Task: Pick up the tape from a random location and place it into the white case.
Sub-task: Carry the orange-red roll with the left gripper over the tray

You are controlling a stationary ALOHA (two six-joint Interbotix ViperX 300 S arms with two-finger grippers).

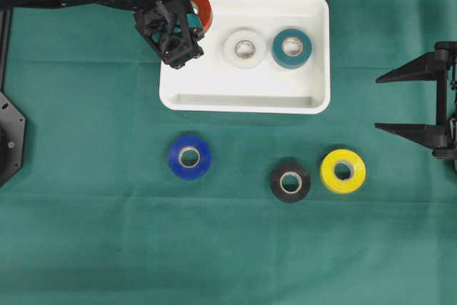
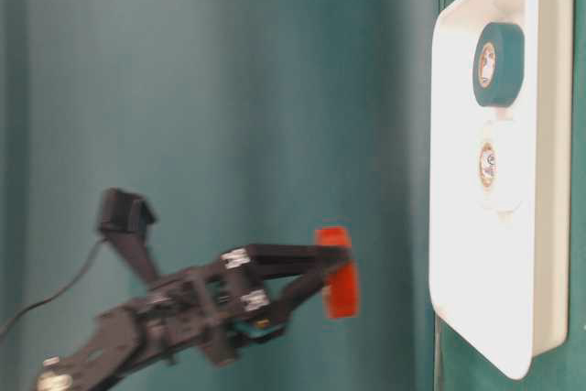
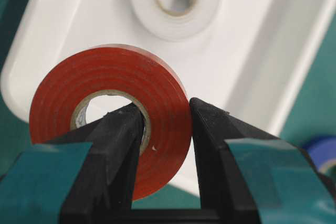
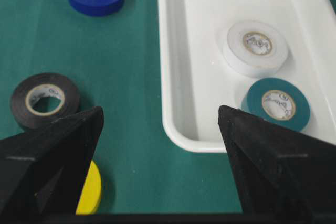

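The left gripper (image 3: 165,124) pinches the red tape (image 3: 105,108) (one finger through its core) above the far-left corner of the white case (image 1: 246,98), where white tape (image 1: 244,48) and teal tape (image 1: 291,48) lie. The right gripper (image 1: 403,101) hangs wide open, holding nothing, at the right; blue tape (image 1: 189,156), black tape (image 1: 290,181) and yellow tape (image 1: 343,171) lie on the cloth
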